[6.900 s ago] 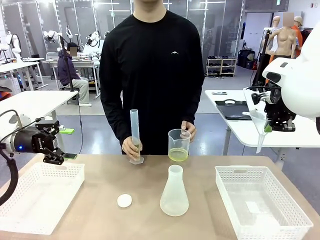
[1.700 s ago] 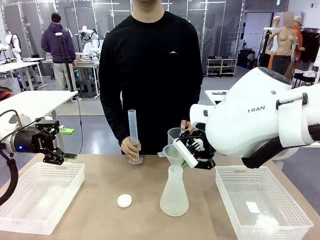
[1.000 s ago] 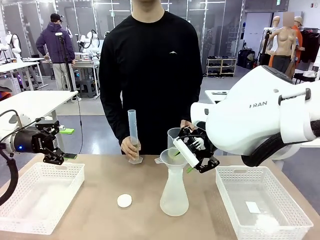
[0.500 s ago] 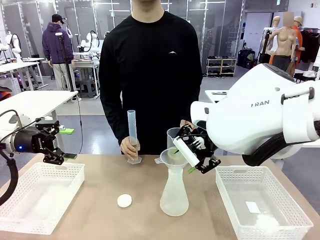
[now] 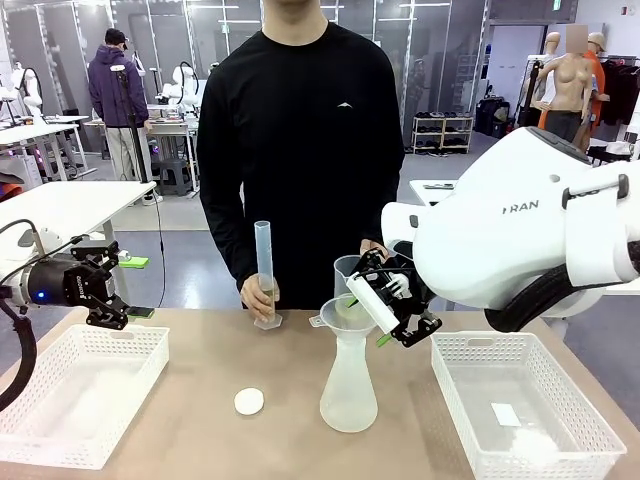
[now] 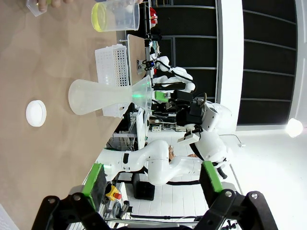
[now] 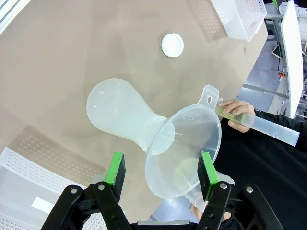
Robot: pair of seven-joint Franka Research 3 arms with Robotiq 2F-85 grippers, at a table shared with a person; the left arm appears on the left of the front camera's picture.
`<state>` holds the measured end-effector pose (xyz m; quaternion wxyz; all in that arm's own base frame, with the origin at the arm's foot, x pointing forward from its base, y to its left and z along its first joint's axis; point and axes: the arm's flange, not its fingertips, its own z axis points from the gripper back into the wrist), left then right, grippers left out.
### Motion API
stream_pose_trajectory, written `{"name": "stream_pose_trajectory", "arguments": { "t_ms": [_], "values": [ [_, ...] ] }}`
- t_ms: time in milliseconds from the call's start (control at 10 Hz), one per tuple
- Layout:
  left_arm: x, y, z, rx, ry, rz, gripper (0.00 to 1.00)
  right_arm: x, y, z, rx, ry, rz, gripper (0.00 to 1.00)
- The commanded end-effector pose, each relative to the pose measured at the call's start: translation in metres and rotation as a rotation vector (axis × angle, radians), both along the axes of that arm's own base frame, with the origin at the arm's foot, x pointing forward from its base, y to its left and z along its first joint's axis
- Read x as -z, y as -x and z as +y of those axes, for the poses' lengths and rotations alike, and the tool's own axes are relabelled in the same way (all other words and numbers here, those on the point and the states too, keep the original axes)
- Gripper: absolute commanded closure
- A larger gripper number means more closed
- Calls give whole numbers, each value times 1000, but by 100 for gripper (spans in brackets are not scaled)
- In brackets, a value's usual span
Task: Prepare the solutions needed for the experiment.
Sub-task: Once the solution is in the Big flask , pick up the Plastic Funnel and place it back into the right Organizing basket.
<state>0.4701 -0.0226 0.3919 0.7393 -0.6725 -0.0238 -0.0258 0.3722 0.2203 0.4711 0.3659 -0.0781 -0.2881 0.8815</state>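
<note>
A robotics lab: glass partitions (image 5: 440, 40), white worktables (image 5: 60, 205), plastic flask (image 5: 349, 390), funnel (image 5: 345, 312) and measuring cylinder (image 5: 264, 260)

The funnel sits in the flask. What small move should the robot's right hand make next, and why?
Probably lift the right hand away: the funnel already rests in the flask neck, the jaws stand apart around it, and the beaker with yellow liquid waits nearby.
</note>
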Motion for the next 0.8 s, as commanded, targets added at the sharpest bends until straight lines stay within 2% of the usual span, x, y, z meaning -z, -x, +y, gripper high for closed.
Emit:
{"name": "stream_pose_trajectory", "arguments": {
  "t_ms": [0,100,200,300,400,500,600,700],
  "values": [
    [-1,0,-2,-9,-14,-9,0,2,-1,0,2,-4,1,24],
    [-1,0,-2,-9,-14,-9,0,0,0,0,0,0,0,24],
    [-1,0,-2,-9,-14,-9,0,-19,20,1,-19,-59,-64,24],
    [-1,0,-2,-9,-14,-9,0,-37,32,-3,17,-126,-49,24],
    [-1,0,-2,-9,-14,-9,0,-53,31,-16,23,-165,6,24],
    [-1,0,-2,-9,-14,-9,0,-71,24,-37,92,-214,7,24],
    [-1,0,-2,-9,-14,-9,0,-86,22,-56,160,-297,72,24],
    [-1,0,-2,-9,-14,-9,0,-96,14,-80,319,-323,163,24]
  ]
}}
